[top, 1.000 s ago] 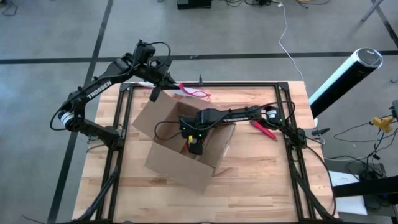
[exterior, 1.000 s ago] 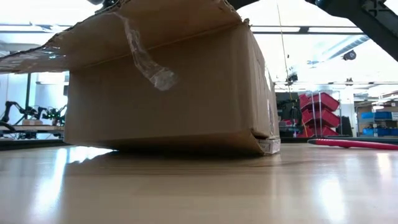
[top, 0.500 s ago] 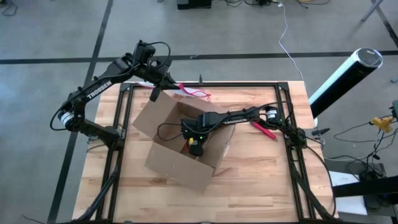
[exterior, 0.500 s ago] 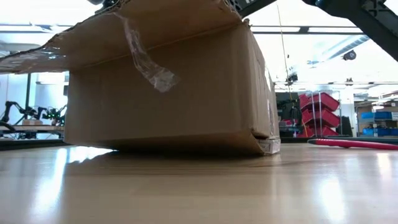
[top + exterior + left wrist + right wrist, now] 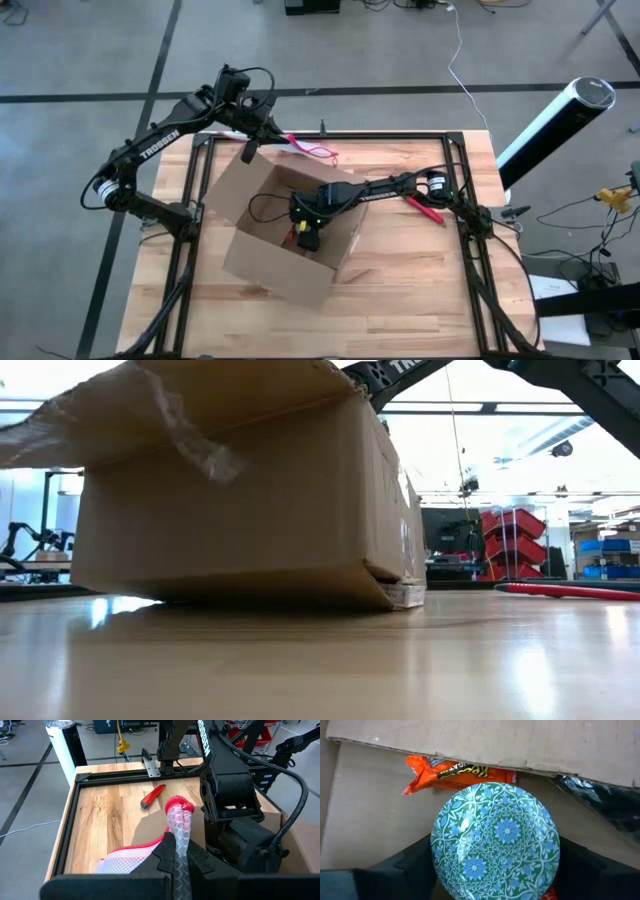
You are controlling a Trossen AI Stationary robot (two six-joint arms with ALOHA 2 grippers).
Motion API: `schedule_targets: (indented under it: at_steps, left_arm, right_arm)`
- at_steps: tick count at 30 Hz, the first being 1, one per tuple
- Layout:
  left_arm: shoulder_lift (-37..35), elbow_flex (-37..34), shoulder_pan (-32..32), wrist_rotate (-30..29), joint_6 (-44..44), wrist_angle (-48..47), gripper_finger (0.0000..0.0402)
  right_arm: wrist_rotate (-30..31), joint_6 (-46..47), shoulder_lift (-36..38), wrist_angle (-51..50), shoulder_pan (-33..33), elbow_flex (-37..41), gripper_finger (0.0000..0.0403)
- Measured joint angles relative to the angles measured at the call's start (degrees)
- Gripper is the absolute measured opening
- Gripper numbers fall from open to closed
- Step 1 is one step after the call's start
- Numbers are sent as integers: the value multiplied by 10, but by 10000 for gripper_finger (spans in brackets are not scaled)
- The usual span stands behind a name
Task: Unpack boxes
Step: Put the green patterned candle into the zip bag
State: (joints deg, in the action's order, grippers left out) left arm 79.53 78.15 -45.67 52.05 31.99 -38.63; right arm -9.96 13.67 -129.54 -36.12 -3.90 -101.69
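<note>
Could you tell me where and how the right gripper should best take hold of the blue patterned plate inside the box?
Grip the blue patterned plate by its rim, probably across its width, coming straight down into the cardboard box. It faces the right gripper, whose fingers sit on either side of it. Keep clear of the orange wrapper tucked against the wall.

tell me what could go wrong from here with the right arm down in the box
1. The box has already slid across the table in the last second, so lifting the blue patterned plate between the right gripper fingers may drag it further.
2. The plate sits close under a cardboard flap and may catch on it.
3. The left gripper, shut on the mesh pouch, hangs near the right arm, so they might bump.
</note>
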Motion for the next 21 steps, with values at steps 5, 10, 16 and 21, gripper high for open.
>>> schedule_targets:
  at_steps: [5,10,16,21]
  left_arm:
    - [0,0,0,0,0,0,0]
    - [0,0,0,0,0,0,0]
    - [0,0,-1,0,0,0,0]
    - [0,0,-1,0,0,0,0]
  right_arm:
    - [3,0,0,-4,0,-2,272]
    - [9,12,2,-16,-1,-17,272]
    - [10,13,20,-54,-2,-59,272]
    - [10,13,42,-91,-2,-93,272]
